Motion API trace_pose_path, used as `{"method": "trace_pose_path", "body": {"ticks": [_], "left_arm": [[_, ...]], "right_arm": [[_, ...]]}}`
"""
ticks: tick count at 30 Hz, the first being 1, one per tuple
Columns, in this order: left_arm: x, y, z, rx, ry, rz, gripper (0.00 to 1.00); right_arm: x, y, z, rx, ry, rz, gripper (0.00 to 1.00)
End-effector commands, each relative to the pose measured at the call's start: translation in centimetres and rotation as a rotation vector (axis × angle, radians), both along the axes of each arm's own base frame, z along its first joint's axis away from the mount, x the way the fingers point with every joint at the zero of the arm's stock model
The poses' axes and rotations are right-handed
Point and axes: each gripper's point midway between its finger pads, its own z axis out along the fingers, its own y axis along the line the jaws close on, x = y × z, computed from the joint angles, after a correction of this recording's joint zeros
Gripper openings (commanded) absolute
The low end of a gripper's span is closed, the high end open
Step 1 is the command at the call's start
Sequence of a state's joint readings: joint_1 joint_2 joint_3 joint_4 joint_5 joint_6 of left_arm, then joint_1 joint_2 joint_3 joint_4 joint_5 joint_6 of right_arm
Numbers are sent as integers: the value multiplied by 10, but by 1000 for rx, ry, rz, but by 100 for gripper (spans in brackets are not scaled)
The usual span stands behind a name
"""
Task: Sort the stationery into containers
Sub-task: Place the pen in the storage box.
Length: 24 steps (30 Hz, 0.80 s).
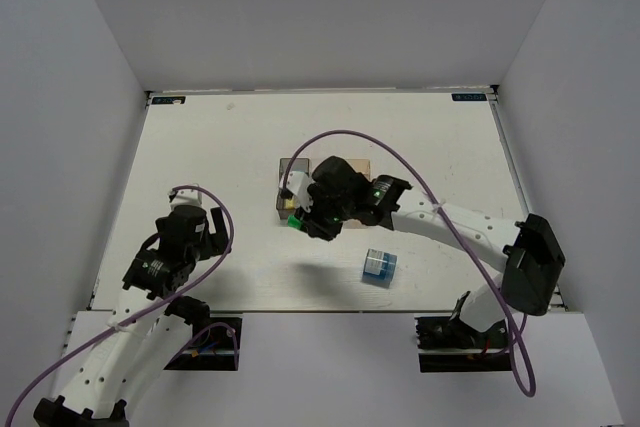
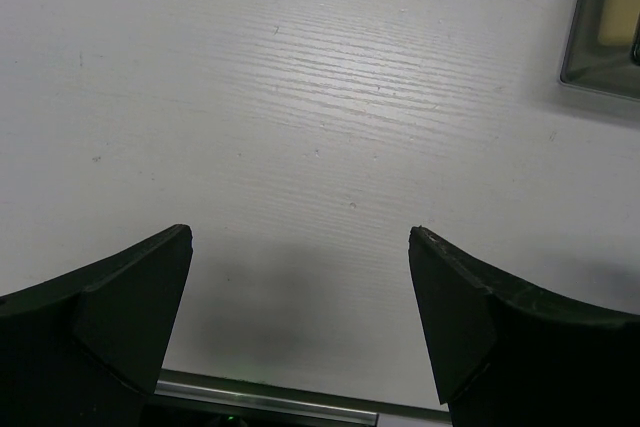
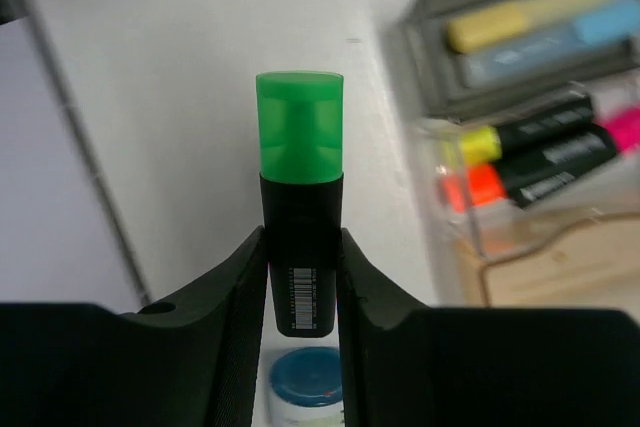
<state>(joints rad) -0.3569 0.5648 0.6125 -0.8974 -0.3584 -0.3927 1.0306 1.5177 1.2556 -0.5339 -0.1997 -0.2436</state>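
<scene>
- The right gripper (image 3: 300, 239) pinches a green-capped marker (image 3: 300, 147) by its black barrel, one of its fingers (image 3: 235, 287) pressed against each side. The green cap sticks out past the fingertips.
- From above, this marker sits just on the near side of the dark grey bin (image 1: 286, 175), at the left end of the row of bins. Whether it touches the counter (image 1: 220, 147) I cannot tell.
- The dark grey bin holds a pale yellow stick (image 3: 510, 22) and a light blue stick (image 3: 605, 19), lying side by side.
- The clear bin (image 3: 440, 172) next to it holds a yellow-capped marker (image 3: 480, 142) and an orange-capped marker (image 3: 475, 187) side by side. A pink cap (image 3: 622, 127) shows at its other end.
- The amber-orange bin (image 3: 560, 257) is at the right end of the row; its contents are too blurred to make out.
- A round jar with a blue lid is on the counter, near and to the right of the bins and apart from them.
- The left gripper (image 2: 300, 237) is at the near left with its fingers spread wide and nothing between them. Only bare counter lies below it, with a corner of the grey bin at the edge of its wrist view.
</scene>
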Motion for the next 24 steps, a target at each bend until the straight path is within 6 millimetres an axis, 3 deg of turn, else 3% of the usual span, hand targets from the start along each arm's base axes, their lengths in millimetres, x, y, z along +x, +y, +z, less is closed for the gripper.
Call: {"method": "trace_pose_path", "body": {"ticks": [1,2,3,4,7,11,12,16,20,24], "left_arm": [[1,1,-1,1,-1,9,100],[1,1,-2,1,1,7,100],[1,1,-2,1,2,10,100],[1,0,-3,2,7,6,100],[0,2,-4,7,13,9,100],[1,3,-3,7,10,15,100],[0,2,-4,8,13,10,100],[1,1,-3,5,11,8,100],[0,2,-5,9,16,12,100],[0,2,-4,7,11,10,100]], "right_arm": [[69,-9,9,-6,-185,-328,0],[86,-16,4,-24,-204,-396,0],[99,-11,16,13,-232,-448,0],[103,-11,16,24,-211,-490,0],[145,-13,19,48,-171,-711,0],[171,-10,22,94,-118,-892,0],[176,-7,26,110,-113,-911,0],[196,-8,12,117,-90,-1038,0],[197,-1,0,100,2,-1090,0],[196,-6,-22,30,37,-1098,0]]}}
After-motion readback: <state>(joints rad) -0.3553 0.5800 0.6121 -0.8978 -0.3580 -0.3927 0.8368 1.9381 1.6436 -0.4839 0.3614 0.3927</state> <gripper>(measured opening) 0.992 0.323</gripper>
